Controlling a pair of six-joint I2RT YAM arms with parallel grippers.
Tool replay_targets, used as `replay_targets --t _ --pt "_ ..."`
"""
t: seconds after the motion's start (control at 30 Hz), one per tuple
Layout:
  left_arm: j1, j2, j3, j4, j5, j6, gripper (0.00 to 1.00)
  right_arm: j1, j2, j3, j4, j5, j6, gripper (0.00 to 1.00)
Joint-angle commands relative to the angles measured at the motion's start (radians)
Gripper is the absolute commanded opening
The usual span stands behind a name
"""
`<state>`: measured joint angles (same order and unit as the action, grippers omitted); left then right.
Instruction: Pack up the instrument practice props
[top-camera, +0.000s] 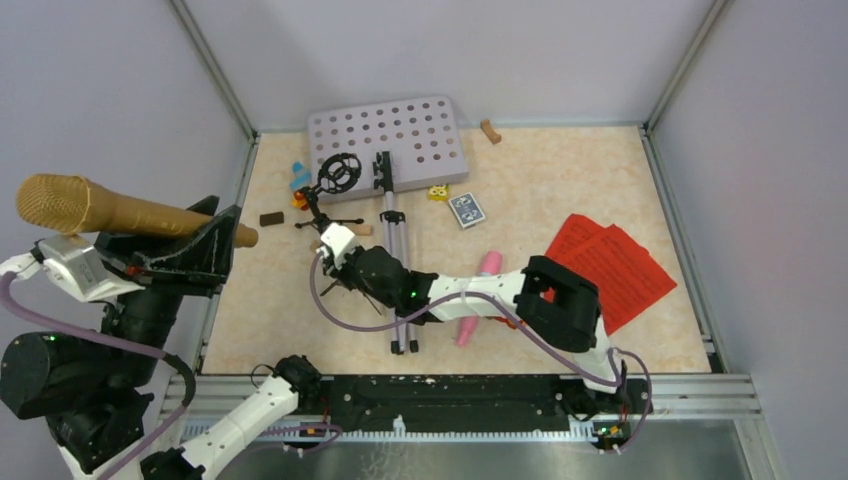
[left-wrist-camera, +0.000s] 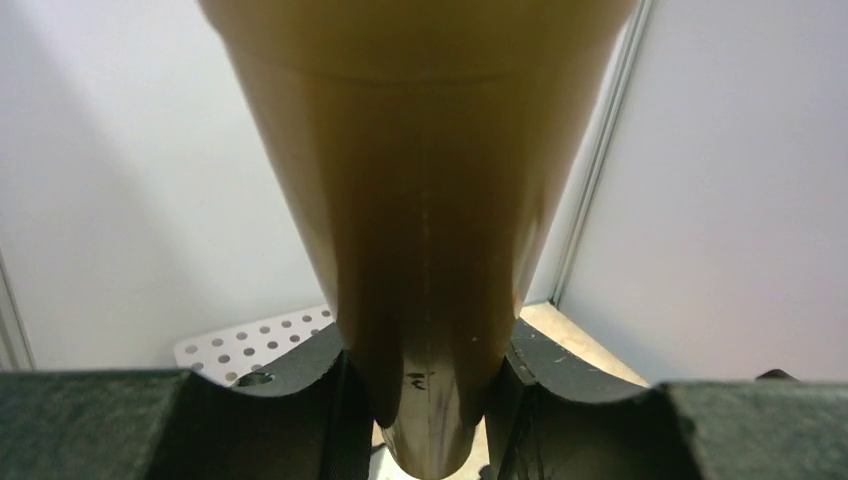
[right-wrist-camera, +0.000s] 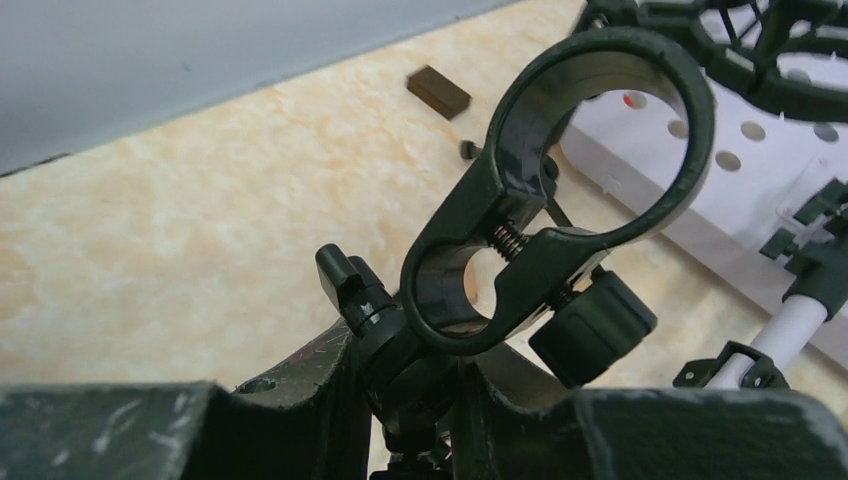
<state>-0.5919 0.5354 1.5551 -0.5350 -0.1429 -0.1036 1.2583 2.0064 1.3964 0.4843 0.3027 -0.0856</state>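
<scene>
1. From above, we see the left gripper (top-camera: 205, 240) raised off the left side of the table (top-camera: 560, 170). It is clenched round the handle of the gold microphone (top-camera: 120, 212), which lies roughly level with its mesh head pointing leftward, away from the table.
2. The left wrist view adds what the top view hides. The handle is squeezed between both fingers (left-wrist-camera: 310, 385), and its tapered end pokes past them.
3. The right gripper (top-camera: 338, 258) reaches over the near-left part of the table, and its arm crosses above the silver pole (top-camera: 392, 225) and the pink microphone (top-camera: 487, 265). From above its load is only a dark tangle, and we cannot tell whether it touches the table.
4. The right wrist view settles the grasp. The jaws are clamped on the stem of a black mic tripod (right-wrist-camera: 530, 275), whose ring clip, spring and knob stand tilted above the fingers.
5. A second mic tripod (top-camera: 338, 180), with a round shock mount, stands just beyond that gripper, near the grey tray (top-camera: 390, 140).
6. The tray lies at the far wall, and the pole runs from its near edge toward the arms. The pink microphone lies right of the pole, partly under the right arm.
7. The red pages (top-camera: 620, 265) are fanned at the right side, well apart from both grippers.
8. A blue card deck (top-camera: 467, 210) lies near the tray, and a dark block (top-camera: 271, 218) lies near the left wall.
</scene>
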Motion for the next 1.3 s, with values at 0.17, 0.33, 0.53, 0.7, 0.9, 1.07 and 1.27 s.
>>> replay_targets --t 0.17,0.33,0.53,0.7,0.9,1.07,1.27 --pt "0.001 0.0 -0.042 -0.003 0.032 -0.006 0.0 -0.106 0.113 0.149 0.199 0.032 0.049 0.0" --pt "0.001 -0.006 -0.076 -0.02 0.026 -0.012 0.0 -0.12 0.168 0.197 0.171 0.053 0.028 0.32" --pt "0.0 0.012 -0.124 -0.047 0.071 -0.038 0.0 -0.119 0.027 0.058 0.151 -0.014 0.074 0.83" --pt "0.0 0.031 -0.147 -0.035 0.097 -0.019 0.0 -0.093 -0.224 -0.187 0.184 -0.078 0.053 0.84" --pt "0.001 0.028 -0.257 0.056 0.315 -0.05 0.0 -0.076 -0.619 -0.49 0.121 -0.191 0.021 0.82" --pt "0.001 0.115 -0.263 0.054 0.483 -0.073 0.0 -0.071 -0.942 -0.485 -0.091 -0.177 0.003 0.75" --pt "0.001 0.179 -0.397 0.203 0.724 -0.146 0.0 -0.069 -1.081 -0.354 -0.285 -0.202 0.092 0.75"
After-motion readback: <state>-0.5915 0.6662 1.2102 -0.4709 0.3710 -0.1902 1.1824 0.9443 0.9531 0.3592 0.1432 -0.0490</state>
